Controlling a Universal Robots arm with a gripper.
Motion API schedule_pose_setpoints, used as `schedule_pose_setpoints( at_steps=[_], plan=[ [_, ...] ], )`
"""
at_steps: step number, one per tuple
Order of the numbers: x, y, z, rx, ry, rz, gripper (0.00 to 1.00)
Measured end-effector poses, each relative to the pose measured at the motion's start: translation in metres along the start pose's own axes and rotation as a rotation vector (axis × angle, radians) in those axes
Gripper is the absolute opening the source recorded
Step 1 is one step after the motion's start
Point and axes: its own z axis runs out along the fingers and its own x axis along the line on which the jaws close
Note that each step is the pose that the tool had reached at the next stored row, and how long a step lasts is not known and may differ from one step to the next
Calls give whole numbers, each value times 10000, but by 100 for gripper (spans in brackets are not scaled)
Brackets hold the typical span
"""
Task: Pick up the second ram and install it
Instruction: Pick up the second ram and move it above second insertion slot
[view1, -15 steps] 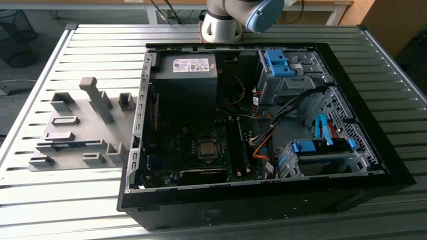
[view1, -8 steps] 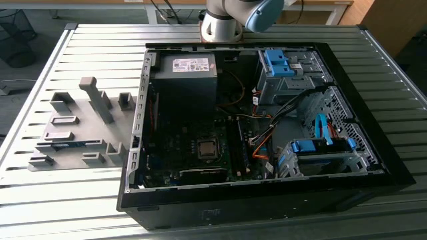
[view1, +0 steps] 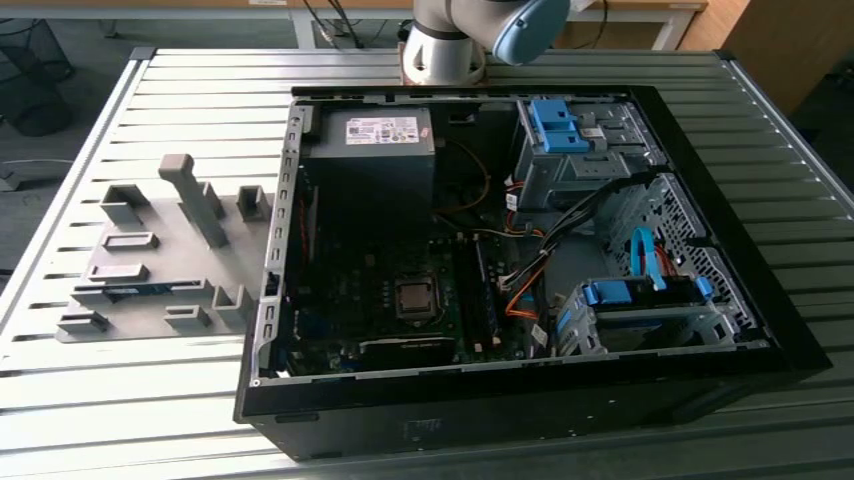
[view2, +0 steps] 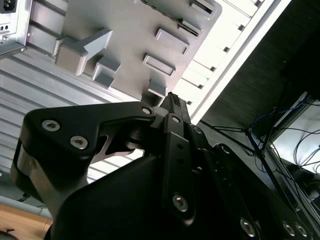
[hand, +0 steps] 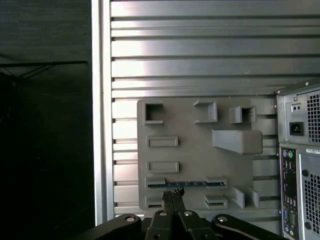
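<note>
The second ram (hand: 185, 184) is a thin blue stick lying on edge between two grey holder blocks on the grey holder plate (hand: 195, 162). In the exterior view the second ram (view1: 140, 290) rests near the front of that plate (view1: 160, 255), on the exterior view's left of the open computer case (view1: 534, 380). My gripper (hand: 172, 191) hangs well above the plate, fingers closed together with nothing between them. In the first wrist view its tip lines up just short of the stick. The second wrist view shows the gripper (view2: 172, 99) from behind, with the plate (view2: 125, 50) beyond it.
The case lies open on a slatted metal table (view1: 174, 90), showing the motherboard (view1: 400, 300), power supply (view1: 374, 140) and blue drive brackets (view1: 641, 295). A tall grey block (view1: 194, 195) stands up from the holder plate. The arm's base (view1: 447, 50) is behind the case.
</note>
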Motion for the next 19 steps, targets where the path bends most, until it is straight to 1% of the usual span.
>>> schedule_pose_setpoints(
  at_steps=[19],
  plan=[
    [-39, 2, 1, 0, 1, 0, 11]
  ],
)
